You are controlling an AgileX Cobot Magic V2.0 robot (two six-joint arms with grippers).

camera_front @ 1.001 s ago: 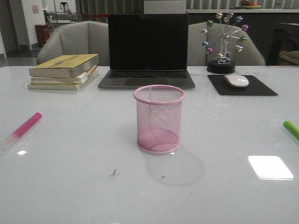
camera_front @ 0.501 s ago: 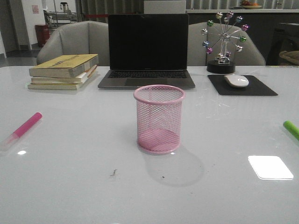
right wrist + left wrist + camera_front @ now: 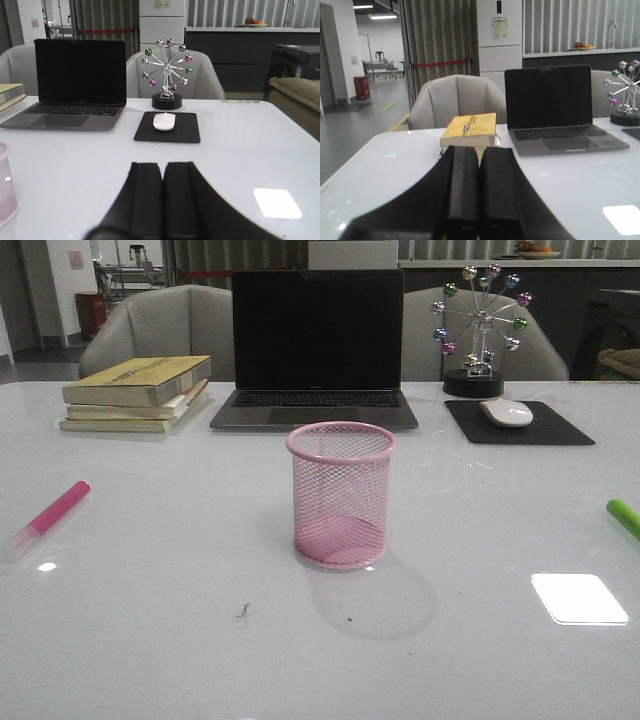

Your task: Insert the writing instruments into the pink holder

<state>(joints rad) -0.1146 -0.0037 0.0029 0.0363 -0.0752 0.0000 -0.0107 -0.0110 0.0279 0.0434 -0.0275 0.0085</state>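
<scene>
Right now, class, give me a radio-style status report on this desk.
Left gripper shut, right gripper shut, both empty. Pink marker and green marker on table; pink holder upright, empty. Nothing in the way.

Two highlighters: one pink highlighter (image 3: 52, 512), one green highlighter (image 3: 624, 516). One pink mesh holder (image 3: 341, 495), one laptop (image 3: 317, 348), one mouse (image 3: 506, 412). Three stacked books (image 3: 137, 392), two chairs (image 3: 160, 332).

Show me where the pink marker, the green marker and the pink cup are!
pink marker (image 3: 55, 510), front view, middle of its pink barrel.
green marker (image 3: 623, 514), front view, the green end showing at the picture's right edge.
pink cup (image 3: 341, 502), front view, middle of its mesh wall.
</scene>
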